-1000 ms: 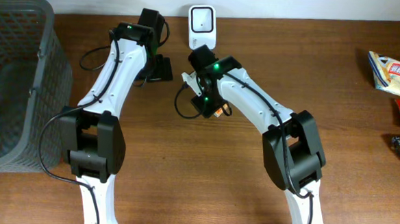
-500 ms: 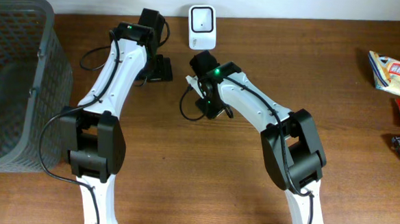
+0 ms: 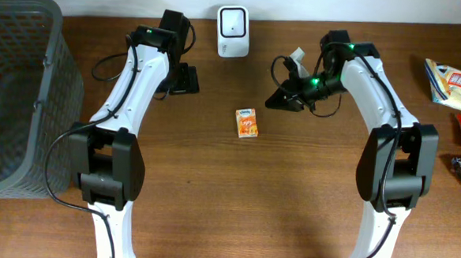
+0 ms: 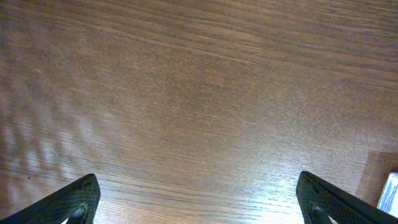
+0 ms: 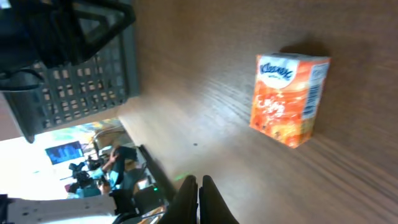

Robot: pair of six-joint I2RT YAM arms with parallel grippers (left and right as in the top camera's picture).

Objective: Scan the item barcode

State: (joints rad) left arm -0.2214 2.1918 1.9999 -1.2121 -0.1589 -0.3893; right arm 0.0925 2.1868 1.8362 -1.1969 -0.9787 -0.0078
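Note:
A small orange tissue pack (image 3: 247,123) lies flat on the table, a little in front of the white barcode scanner (image 3: 234,22) at the back edge. In the right wrist view the orange pack (image 5: 287,98) lies alone on the wood. My right gripper (image 3: 273,102) hangs to the pack's right, shut with nothing between its fingers (image 5: 212,200). My left gripper (image 3: 187,78) stands wide open over bare wood left of the scanner, its fingertips (image 4: 78,199) far apart.
A grey plastic basket (image 3: 15,94) fills the left side of the table. Snack packets (image 3: 454,84) lie at the far right edge. In the left wrist view a sliver of the white scanner (image 4: 390,191) shows at the right border.
My right arm has let go of the orange pack, swung away to the right and shut its jaws. The pack now lies on the table. The left arm has not moved.

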